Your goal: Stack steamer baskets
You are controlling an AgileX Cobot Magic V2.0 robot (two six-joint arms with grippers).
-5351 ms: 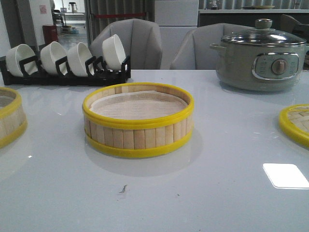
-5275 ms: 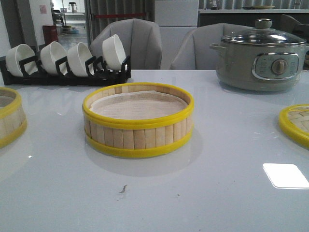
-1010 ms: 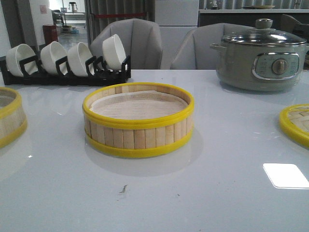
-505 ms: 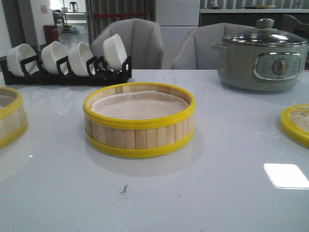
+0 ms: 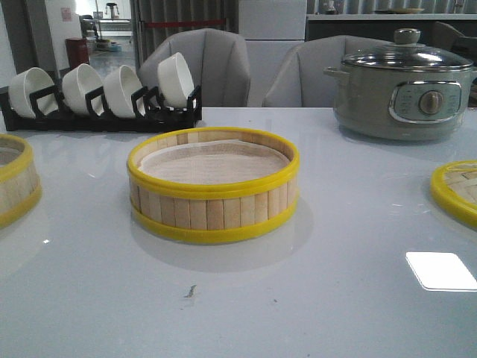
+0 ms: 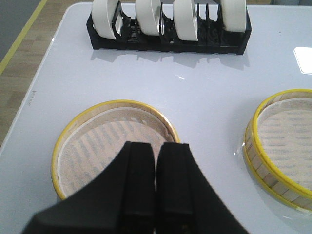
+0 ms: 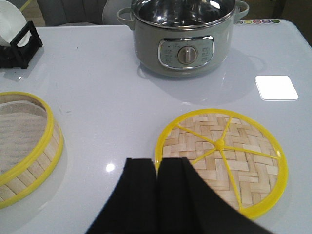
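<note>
One steamer basket (image 5: 213, 186) with slat walls, yellow rims and a white liner sits mid-table. It also shows at the edge of the left wrist view as the basket (image 6: 285, 146) and in the right wrist view as the basket (image 7: 24, 141). A second steamer basket (image 5: 15, 179) lies at the far left of the front view. My left gripper (image 6: 156, 146) hangs shut above this second basket (image 6: 105, 141), holding nothing. My right gripper (image 7: 157, 163) is shut and empty, beside the woven lid (image 7: 222, 158). Neither gripper appears in the front view.
A black rack with white bowls (image 5: 100, 93) stands at the back left. A grey-green electric pot (image 5: 402, 86) stands at the back right. The flat woven lid (image 5: 456, 190) lies at the right edge of the table.
</note>
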